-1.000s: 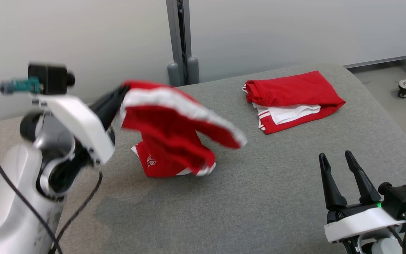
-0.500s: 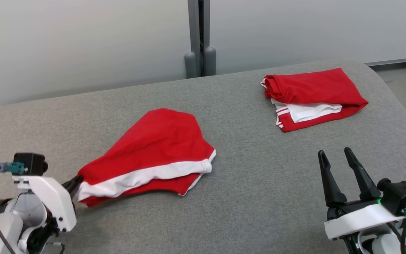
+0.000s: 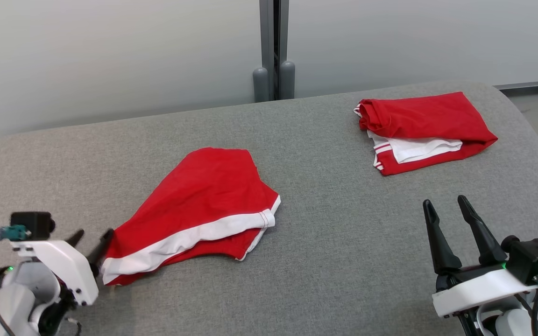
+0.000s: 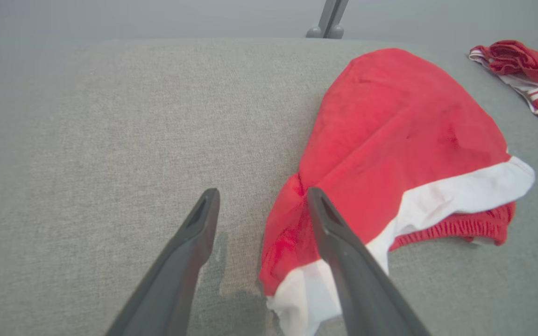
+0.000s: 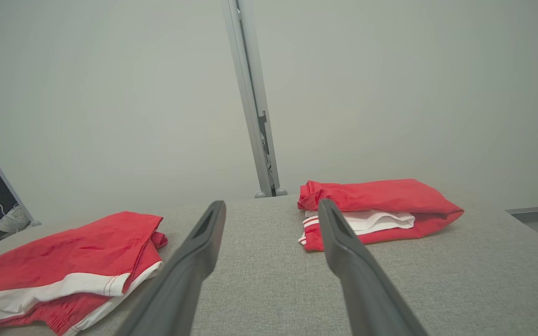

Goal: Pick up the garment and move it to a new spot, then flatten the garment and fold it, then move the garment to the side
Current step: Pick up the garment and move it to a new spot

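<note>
red garment (image 3: 194,200) lies just beside left gripper (image 3: 95,232)

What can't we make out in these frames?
Near corner of the loose garment: left wrist view, cut by the bottom edge and covered by the left gripper.
One end of it: right wrist view, cut by that view's left edge.
Part of the folded garment: left wrist view, cut by the right edge.
Whether the left jaws touch the cloth: head view, too close to tell.
</note>
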Tool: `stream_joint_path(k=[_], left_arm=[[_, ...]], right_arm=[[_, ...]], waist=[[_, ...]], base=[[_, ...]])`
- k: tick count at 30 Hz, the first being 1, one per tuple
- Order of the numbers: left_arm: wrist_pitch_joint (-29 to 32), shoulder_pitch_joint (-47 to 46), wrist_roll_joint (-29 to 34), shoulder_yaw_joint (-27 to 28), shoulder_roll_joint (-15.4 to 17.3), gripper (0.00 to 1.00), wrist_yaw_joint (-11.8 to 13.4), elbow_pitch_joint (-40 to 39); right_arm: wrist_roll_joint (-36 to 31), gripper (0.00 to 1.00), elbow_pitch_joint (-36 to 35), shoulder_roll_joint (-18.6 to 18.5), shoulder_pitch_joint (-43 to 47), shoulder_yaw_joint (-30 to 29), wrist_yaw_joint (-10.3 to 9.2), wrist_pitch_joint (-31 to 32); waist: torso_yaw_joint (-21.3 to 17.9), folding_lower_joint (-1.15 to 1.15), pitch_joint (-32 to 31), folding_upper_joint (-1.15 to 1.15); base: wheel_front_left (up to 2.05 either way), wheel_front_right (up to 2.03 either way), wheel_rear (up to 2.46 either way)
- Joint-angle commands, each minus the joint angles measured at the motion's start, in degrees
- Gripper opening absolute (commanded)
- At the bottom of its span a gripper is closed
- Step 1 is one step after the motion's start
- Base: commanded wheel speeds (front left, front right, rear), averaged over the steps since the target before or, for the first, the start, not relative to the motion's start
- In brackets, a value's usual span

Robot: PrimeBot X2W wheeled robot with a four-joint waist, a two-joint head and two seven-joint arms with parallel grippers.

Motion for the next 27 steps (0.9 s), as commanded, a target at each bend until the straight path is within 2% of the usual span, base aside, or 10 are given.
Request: stream_joint_path(k=[1, 6, 8, 13, 18, 27], left_arm=[[-1.5, -1.3, -0.7, 0.3, 1.1, 1.00, -0.3, -0.6], [-6.5, -2.3, -0.2, 1.1, 3.0, 1.00, -0.2, -3.7], [-8.8, -2.0, 0.7, 1.6, 3.7, 1.00, 0.6, -6.0], [-14.0, 1.4, 2.5, 3.2, 4.5, 1.00, 5.3, -13.6], [-18.2, 6.9, 4.3, 4.3, 4.2, 1.00, 11.1, -21.4], [-21.9, 16.3, 8.3, 7.2, 0.3, 1.00, 17.7, -28.1]], right_arm=[[0.1, 1.00, 0.1, -0.4, -0.1, -0.1, 0.07, -0.1], [-0.1, 1.00, -0.3, -0.4, 0.5, -0.4, 0.07, -0.1], [-0.2, 1.00, -0.5, -0.3, 0.9, -0.7, 0.07, -0.1], [-0.6, 1.00, -1.5, 0.2, 1.6, -1.0, 0.07, -0.1], [-0.6, 1.00, -2.5, 0.6, 2.4, -1.6, 0.07, -0.1], [-0.4, 1.00, -3.7, 0.6, 3.6, -1.8, 0.06, -0.1]], waist=[[0.2, 0.00, -0.2, 0.00], [0.7, 0.00, -0.6, 0.00], [1.0, 0.00, -1.0, 0.00], [1.5, 0.00, -1.7, 0.00], [2.0, 0.00, -2.0, 0.00], [3.7, 0.00, -2.1, 0.00]], base=[[0.00, 0.00, 0.00], [0.00, 0.00, 0.00], [0.00, 0.00, 0.00], [0.00, 0.00, 0.00], [0.00, 0.00, 0.00], [0.00, 0.00, 0.00]])
